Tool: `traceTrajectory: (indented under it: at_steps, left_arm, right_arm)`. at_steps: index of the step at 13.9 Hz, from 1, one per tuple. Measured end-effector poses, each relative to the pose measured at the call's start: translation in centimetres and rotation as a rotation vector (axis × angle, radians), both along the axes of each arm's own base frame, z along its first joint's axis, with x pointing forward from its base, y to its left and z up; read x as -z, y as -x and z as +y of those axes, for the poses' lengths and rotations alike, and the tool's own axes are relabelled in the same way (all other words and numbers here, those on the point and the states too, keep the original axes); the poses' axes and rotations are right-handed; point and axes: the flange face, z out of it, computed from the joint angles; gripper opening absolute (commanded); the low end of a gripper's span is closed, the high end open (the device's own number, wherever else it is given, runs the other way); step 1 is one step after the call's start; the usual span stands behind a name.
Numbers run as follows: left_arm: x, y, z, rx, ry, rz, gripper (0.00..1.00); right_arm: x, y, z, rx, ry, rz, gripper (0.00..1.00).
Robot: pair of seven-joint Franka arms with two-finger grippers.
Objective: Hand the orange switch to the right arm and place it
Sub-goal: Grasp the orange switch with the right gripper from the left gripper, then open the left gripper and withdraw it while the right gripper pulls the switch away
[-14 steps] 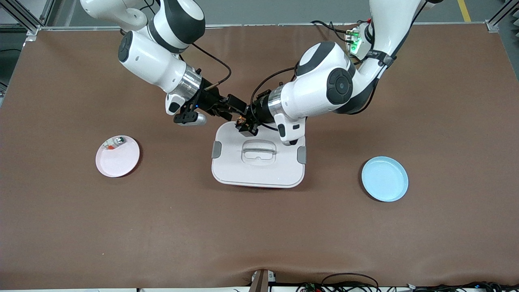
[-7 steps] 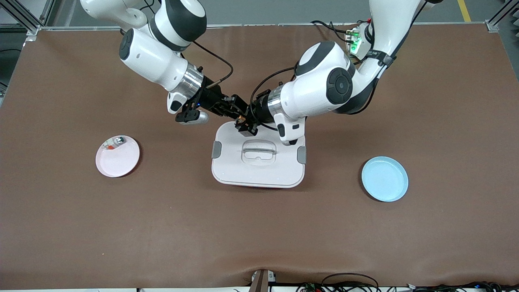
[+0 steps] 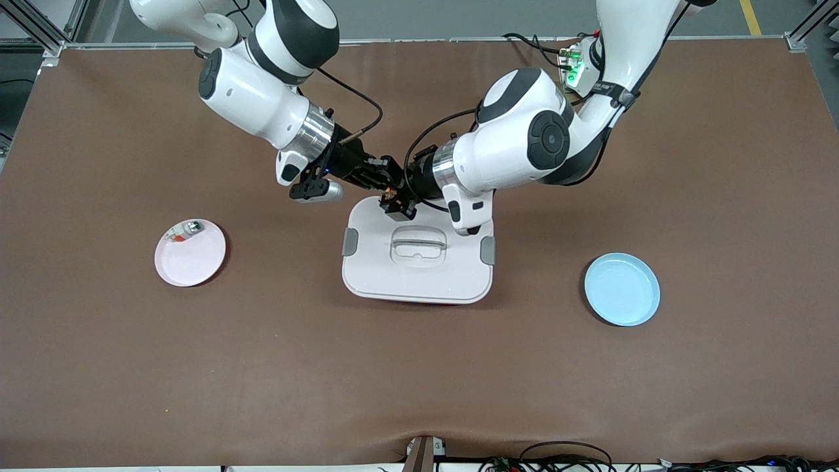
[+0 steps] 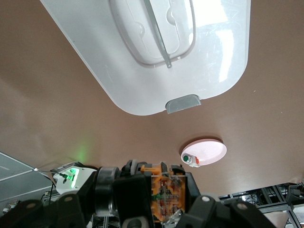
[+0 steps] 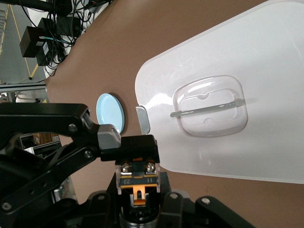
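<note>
- Where the two arms meet over the white lidded container's (image 3: 417, 252) edge nearest the robots' bases, the orange switch (image 3: 389, 193) sits between both grippers.
- Left gripper (image 3: 398, 198) is clamped on the switch.
- Right gripper (image 3: 387, 180) has its fingers pressed onto the same switch, seen gripped in the right wrist view.
- Pink plate (image 3: 190, 253) lies toward the right arm's end and carries a small whitish part (image 3: 185, 230).
- Blue plate (image 3: 622, 289) lies toward the left arm's end.

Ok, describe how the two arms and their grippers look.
Both arms are glossy white with black joint bands and silver wrist rings. The left gripper and right gripper are black. Black cables loop along each forearm, and a small box with a green light sits on the left arm.
</note>
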Motion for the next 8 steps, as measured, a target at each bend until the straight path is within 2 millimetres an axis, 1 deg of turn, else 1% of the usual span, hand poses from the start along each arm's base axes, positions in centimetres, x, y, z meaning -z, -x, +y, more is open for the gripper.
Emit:
traceTrajectory:
  at_steps: [3,4,5,6,8]
  left_arm:
    - [0.00,-0.01,0.00,0.000,0.000,0.000,0.00]
    - [0.00,-0.01,0.00,0.000,0.000,0.000,0.21]
    - [0.00,-0.01,0.01,0.000,0.000,0.000,0.65]
    - [-0.02,-0.03,0.02,-0.001,0.000,0.000,1.00]
    - [-0.28,-0.15,0.07,-0.003,0.004,-0.005,1.00]
  right_arm:
    - [0.00,0.00,0.00,0.000,0.000,0.000,0.00]
    - [0.00,0.00,0.00,0.000,0.000,0.000,0.00]
    - [-0.01,0.00,0.00,0.000,0.000,0.000,0.00]
    - [-0.02,-0.02,0.00,0.000,0.000,-0.001,0.00]
    - [-0.09,-0.07,-0.02,0.001,-0.001,-0.001,0.00]
